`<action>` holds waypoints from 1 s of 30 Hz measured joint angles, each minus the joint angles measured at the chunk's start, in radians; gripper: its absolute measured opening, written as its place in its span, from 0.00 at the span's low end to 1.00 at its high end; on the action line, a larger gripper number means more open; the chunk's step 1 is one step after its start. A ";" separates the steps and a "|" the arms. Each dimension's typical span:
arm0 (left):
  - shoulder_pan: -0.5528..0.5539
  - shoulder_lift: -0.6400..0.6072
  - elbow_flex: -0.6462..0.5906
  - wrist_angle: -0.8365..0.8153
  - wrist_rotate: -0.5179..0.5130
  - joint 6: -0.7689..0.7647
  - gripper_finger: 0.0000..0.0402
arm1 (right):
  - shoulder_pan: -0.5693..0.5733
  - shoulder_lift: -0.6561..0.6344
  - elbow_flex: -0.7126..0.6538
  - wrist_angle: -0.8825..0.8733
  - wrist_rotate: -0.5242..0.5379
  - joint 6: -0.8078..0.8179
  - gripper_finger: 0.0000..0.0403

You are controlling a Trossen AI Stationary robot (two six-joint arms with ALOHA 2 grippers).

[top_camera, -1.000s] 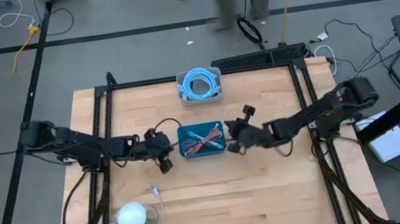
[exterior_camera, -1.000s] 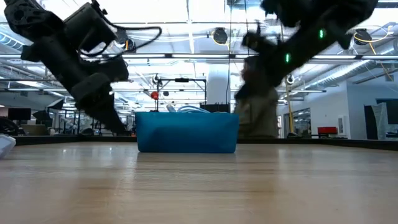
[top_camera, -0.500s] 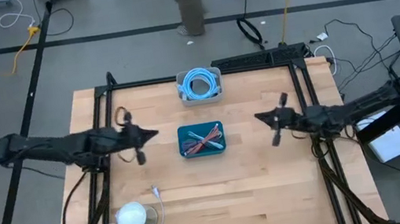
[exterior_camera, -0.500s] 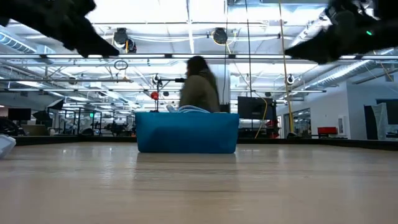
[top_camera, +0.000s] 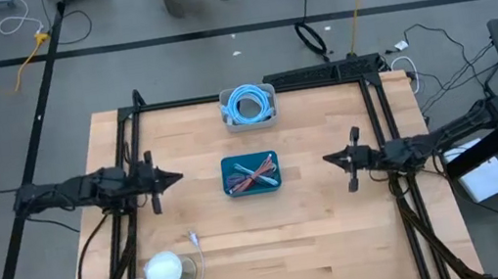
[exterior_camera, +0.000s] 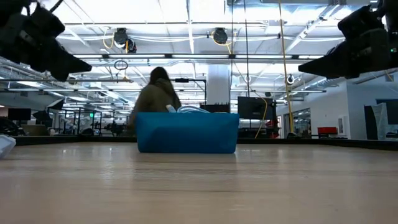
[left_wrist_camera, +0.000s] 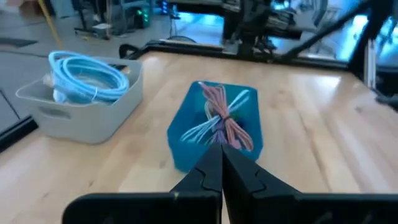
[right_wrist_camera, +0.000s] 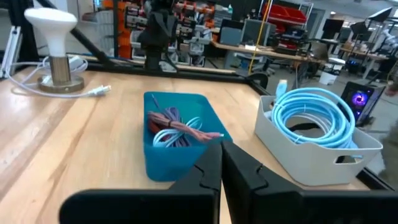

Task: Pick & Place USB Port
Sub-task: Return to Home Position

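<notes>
The left gripper [top_camera: 174,178] hung above the left part of the wooden table [top_camera: 294,242], well apart from the bins, and its tip was turned toward the middle. In the left wrist view its 2 dark fingers [left_wrist_camera: 239,171] were pressed together, with nothing between them. The right gripper [top_camera: 327,158] hung above the right part of the table, also well apart from the bins, with its tip turned toward the middle. Its 2 fingers [right_wrist_camera: 205,168] were pressed together too and held nothing. Between the 2 grippers the blue bin [top_camera: 254,191] stood on the table near the middle. The pink charger cable [top_camera: 252,173] lay inside this bin as a loose bundle, together with some lighter strands. The gray bin [top_camera: 252,123] stood at the far edge of the table, near the blue bin but not touching it. The blue HDMI cable [top_camera: 234,107] lay coiled inside the gray bin. A white round-topped device [top_camera: 165,269] with a white cord [top_camera: 192,252] stood at the near left corner of the table, far from both bins. In the low view a person [exterior_camera: 155,93] was in the room behind the blue bin.
</notes>
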 joint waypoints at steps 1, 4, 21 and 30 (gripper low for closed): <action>0.001 -0.020 -0.017 0.007 -0.011 -0.016 0.00 | 0.000 0.000 0.000 -0.006 0.000 0.003 0.00; 0.003 -0.067 -0.060 0.015 -0.040 -0.059 0.00 | 0.000 0.004 0.000 -0.014 -0.020 0.003 0.00; 0.004 0.026 -0.060 0.021 -0.091 -0.175 0.05 | 0.000 0.006 -0.056 -0.141 -0.021 0.214 0.00; 0.003 0.046 -0.059 0.022 -0.091 -0.172 0.05 | 0.000 0.006 -0.058 -0.199 -0.022 0.214 0.00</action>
